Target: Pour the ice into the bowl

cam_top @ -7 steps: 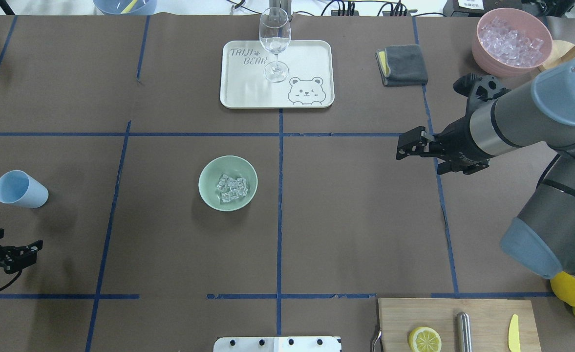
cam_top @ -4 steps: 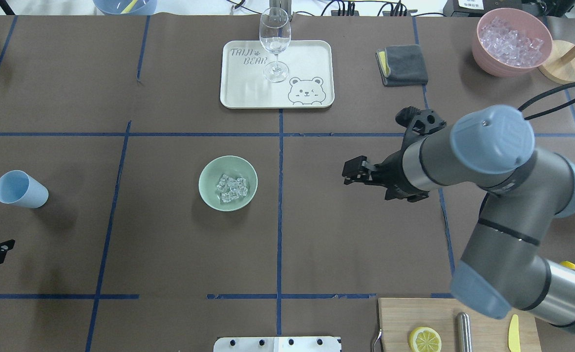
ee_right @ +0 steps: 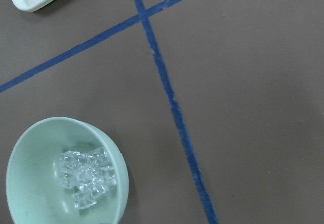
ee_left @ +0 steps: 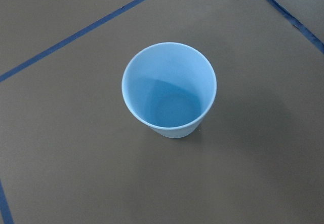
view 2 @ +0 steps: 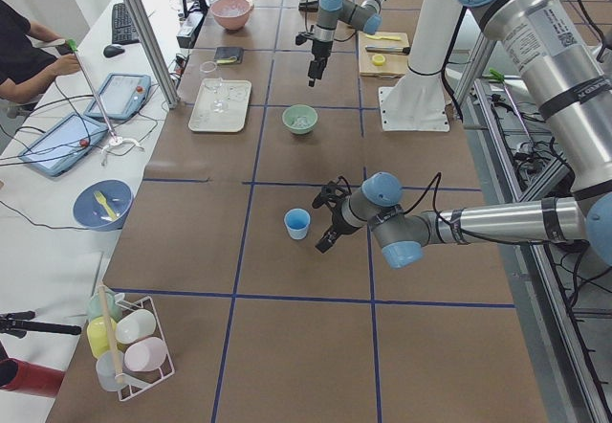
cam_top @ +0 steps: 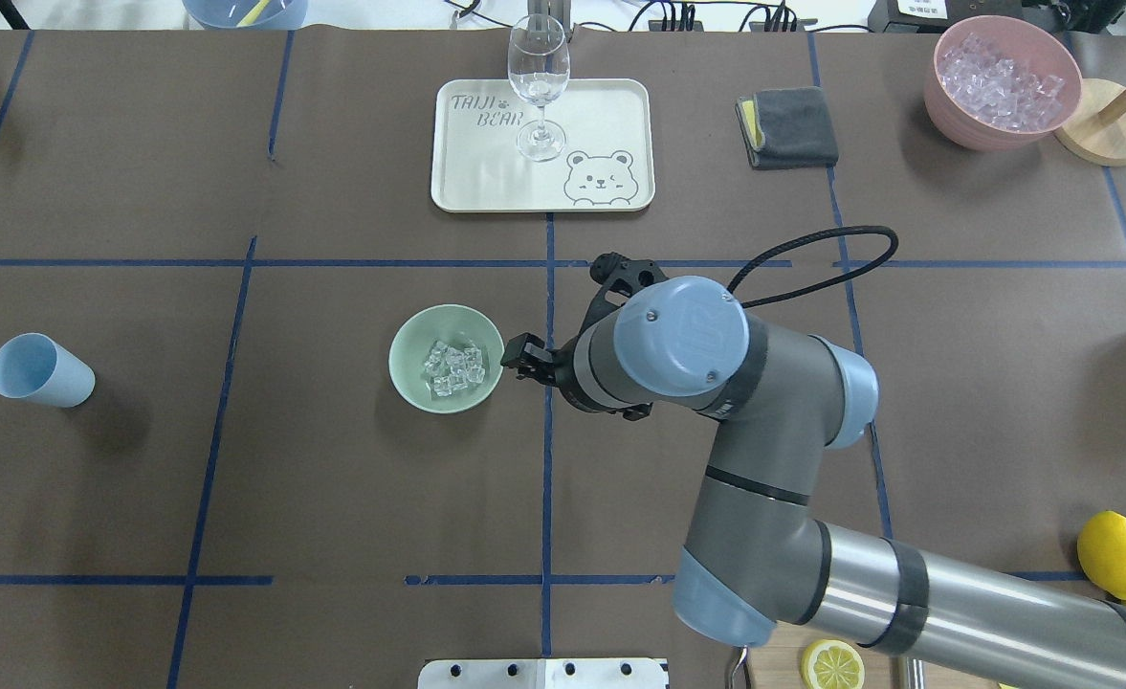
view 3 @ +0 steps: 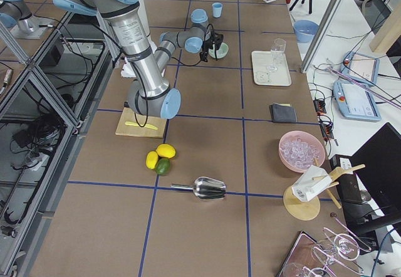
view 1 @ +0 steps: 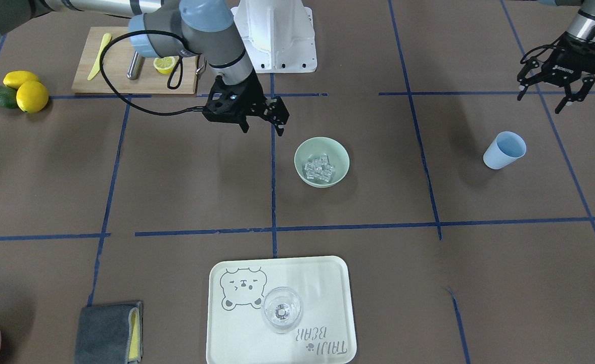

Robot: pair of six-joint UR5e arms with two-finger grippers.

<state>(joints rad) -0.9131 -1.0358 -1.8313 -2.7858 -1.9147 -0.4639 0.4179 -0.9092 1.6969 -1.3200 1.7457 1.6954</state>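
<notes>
The pale mint-green bowl (cam_top: pixel 409 375) stands upright near the table's middle and holds a small heap of clear ice (cam_top: pixel 455 368). It also shows in the front view (view 1: pixel 309 149) with the ice (view 1: pixel 319 168), and in the right wrist view (ee_right: pixel 30 193). My right gripper (cam_top: pixel 521 359) is open and empty, just right of the bowl's rim; in the front view (view 1: pixel 262 129) it hangs above the table. My left gripper (view 1: pixel 541 102) is open and empty, set back from the empty blue cup (view 1: pixel 503 150), which stands upright in the left wrist view (ee_left: pixel 168 89).
A white tray (cam_top: pixel 601 115) with a wine glass (cam_top: pixel 538 86) lies at the back. A grey cloth (cam_top: pixel 790 126) and a pink bowl of ice (cam_top: pixel 1003 81) are at the back right. Lemons (cam_top: pixel 1114 555) and a cutting board with a lemon half (cam_top: pixel 831 664) sit front right.
My right arm has swung left from the table's right side to just beside the bowl. My left gripper has drawn back out of the overhead view at the left edge.
</notes>
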